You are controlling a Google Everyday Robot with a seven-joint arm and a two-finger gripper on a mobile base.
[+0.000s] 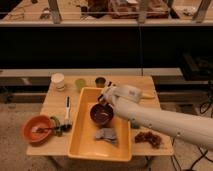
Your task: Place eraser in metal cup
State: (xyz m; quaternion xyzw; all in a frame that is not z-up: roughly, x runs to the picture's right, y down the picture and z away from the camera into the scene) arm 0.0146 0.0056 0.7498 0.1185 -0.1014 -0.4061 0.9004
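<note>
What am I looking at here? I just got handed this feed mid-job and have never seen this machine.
One camera looks down at a wooden table. The white tube entering from the right is a robot arm; its gripper hovers over the back rim of the yellow tub, fingers shut, with a small dark piece at their tip, probably the eraser. Just behind stands the metal cup, its target. Left of it are a pale green cup and a white paper cup. The tub holds a dark bowl and a grey cloth. An orange bowl and a marker lie at left.
</note>
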